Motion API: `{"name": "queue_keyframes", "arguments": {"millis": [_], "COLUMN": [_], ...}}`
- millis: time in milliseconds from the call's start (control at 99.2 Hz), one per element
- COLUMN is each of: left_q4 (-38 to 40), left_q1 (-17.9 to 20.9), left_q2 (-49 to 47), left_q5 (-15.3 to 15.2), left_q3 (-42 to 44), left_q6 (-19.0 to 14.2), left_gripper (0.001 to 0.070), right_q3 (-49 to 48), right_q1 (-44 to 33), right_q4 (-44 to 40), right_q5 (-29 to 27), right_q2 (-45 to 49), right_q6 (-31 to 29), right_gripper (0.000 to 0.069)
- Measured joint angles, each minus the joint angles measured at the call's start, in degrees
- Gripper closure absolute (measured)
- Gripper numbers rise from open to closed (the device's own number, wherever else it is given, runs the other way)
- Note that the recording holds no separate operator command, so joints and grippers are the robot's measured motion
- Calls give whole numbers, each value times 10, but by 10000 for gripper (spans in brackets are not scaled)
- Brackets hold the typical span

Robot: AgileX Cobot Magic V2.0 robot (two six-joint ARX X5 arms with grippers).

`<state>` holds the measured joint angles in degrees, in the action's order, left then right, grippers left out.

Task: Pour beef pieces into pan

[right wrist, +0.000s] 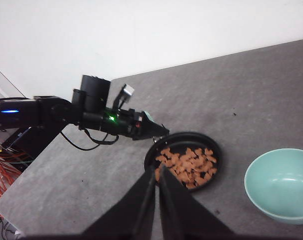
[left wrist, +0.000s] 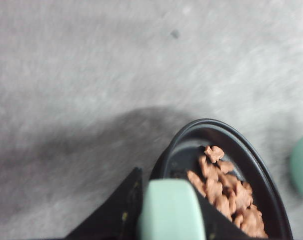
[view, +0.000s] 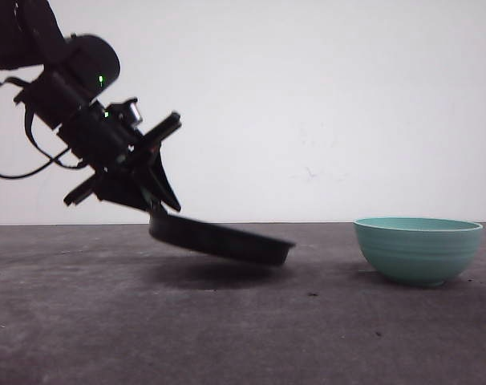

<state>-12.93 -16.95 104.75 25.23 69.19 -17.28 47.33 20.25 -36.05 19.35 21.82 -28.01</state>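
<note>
Dark gray tabletop point(view: 227, 337) fills the foreground of the front view, speckled and bare, running back to a plain white wall point(view: 323, 96). Above its left half the left gripper point(view: 151, 196) clamps the handle of the pan point(view: 227, 241), which hangs tilted, its far rim dipping toward the surface with a shadow beneath. A teal bowl point(view: 418, 250) stands upright well apart to the right, with open table between them and in front.

From the left wrist, the mint handle point(left wrist: 169, 210) sits between the fingers point(left wrist: 116, 210), and the beef pieces point(left wrist: 224, 192) lie heaped inside the pan point(left wrist: 241, 145).

From the right wrist, the right gripper point(right wrist: 157, 172) hangs above the table with its fingers nearly together and nothing between them. Below it the beef pieces point(right wrist: 187, 164) spread over the pan point(right wrist: 214, 150) floor, the bowl point(right wrist: 281, 185) stands beside it, and the table's left edge point(right wrist: 36, 165) falls away to cables point(right wrist: 4, 175).
</note>
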Motion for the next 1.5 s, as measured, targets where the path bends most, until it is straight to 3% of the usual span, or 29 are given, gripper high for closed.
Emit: {"name": "queue_keyframes", "arguments": {"millis": [252,313,373,504,585,746,928,998,1059,1119,1230,1271,1351,1503], "left_q4": [-37,-46,-61,-66,-73,-76,-74,-73,-73,-73,-64,-61,-56,-87], "left_q1": [0,0,0,0,0,0,0,0,-2,-4,-9,-9,-9,-8], "left_q2": [19,19,21,21,13,-53,-191,-249,-305,-355,-449,-485,-559,-715], "left_q5": [7,6,6,6,6,-4,-52,-66,-89,-110,-148,-162,-189,-195], "left_q3": [12,12,10,9,9,8,8,8,8,8,-16,-39,-103,-242], "left_q6": [0,0,-1,-3,-3,-3,-3,-3,-2,1,3,3,3,2], "left_gripper": [658,628,512,137,26,16,16,34,116,243,555,619,672,688], "right_q3": [0,0,0,0,0,0,0,0,0,0,0,0,0,0], "right_q1": [0,0,0,0,0,0,0,0,0,0,0,0,0,0], "right_q4": [0,0,0,0,0,9,39,42,42,42,54,64,81,89], "right_q5": [0,0,-1,-10,-16,-62,-155,-188,-213,-233,-259,-264,-269,-269], "right_q2": [0,0,0,0,0,0,2,8,16,25,38,41,44,44], "right_q6": [-10,-10,-10,-10,-9,8,65,94,120,149,208,229,269,313], "right_gripper": [679,679,679,679,679,679,679,679,679,679,679,679,679,679]}}
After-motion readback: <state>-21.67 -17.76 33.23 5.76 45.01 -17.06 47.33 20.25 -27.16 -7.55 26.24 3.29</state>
